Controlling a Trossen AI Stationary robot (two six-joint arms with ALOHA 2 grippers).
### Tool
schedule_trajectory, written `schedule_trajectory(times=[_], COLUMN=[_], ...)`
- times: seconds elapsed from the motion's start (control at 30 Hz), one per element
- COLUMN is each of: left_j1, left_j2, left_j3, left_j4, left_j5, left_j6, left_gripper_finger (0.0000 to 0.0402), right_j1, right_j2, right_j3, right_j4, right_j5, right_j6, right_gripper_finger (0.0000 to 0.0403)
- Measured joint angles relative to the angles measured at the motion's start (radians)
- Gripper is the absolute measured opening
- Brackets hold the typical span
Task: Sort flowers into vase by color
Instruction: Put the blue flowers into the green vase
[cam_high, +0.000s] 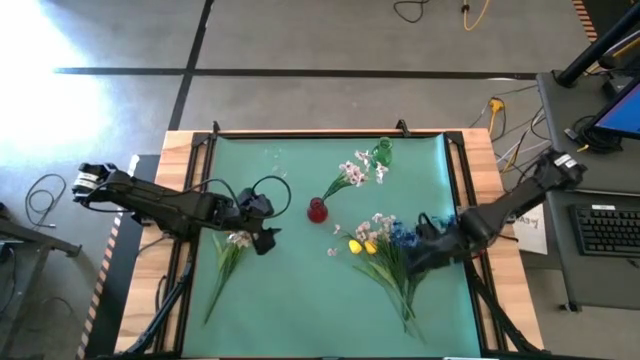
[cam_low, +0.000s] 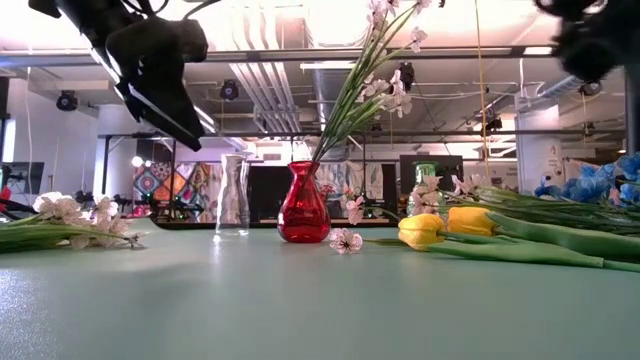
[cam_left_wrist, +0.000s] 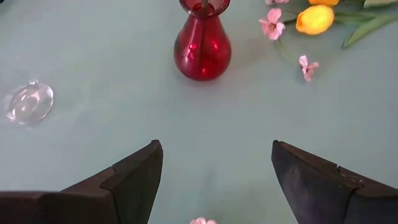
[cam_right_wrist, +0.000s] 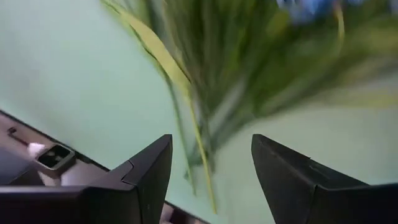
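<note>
A red vase (cam_high: 317, 210) (cam_low: 303, 205) (cam_left_wrist: 202, 46) stands mid-table with a pinkish-white spray (cam_high: 350, 174) (cam_low: 375, 70) sticking in it by its stem. Another pinkish-white spray (cam_high: 234, 247) (cam_low: 65, 218) lies flat at the left. My left gripper (cam_high: 264, 236) (cam_left_wrist: 214, 168) (cam_low: 150, 60) hangs open over its blossoms, facing the red vase. On the right, yellow tulips (cam_high: 360, 243) (cam_low: 440, 228), blue flowers (cam_high: 402, 233) (cam_low: 600, 185) and more pink blossoms lie in a pile. My right gripper (cam_high: 424, 240) (cam_right_wrist: 211, 165) is open above the pile's green stems (cam_right_wrist: 205, 81).
A green vase (cam_high: 382, 152) (cam_low: 425, 178) stands near the far edge and a clear glass vase (cam_low: 232, 195) (cam_left_wrist: 28, 102) to the left of the red one. Loose pink blossoms (cam_low: 346, 240) (cam_left_wrist: 272, 25) lie on the green mat (cam_high: 300, 300), which has room near its front edge.
</note>
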Motion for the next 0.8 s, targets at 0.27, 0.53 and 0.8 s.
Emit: schedule_trajectory(times=[0.27,0.53,0.8], left_j1=[0.0,0.0,0.0], left_j2=[-0.001,-0.001,-0.001], left_j3=[0.0,-0.001,-0.001], left_j4=[-0.101,-0.103,-0.102], left_j5=[0.001,0.0,0.0], left_j6=[-0.013,-0.014,-0.014], left_gripper_finger=[0.0286,0.0286,0.0286], right_j1=[0.164,0.171,0.171], right_j2=[0.03,0.053,0.156], right_j3=[-0.028,-0.085,-0.114], right_j4=[-0.092,-0.057,0.027], right_j5=[0.005,0.064,0.095], right_j6=[0.251,0.275,0.27], right_gripper_finger=[0.0212,0.0212,0.0212])
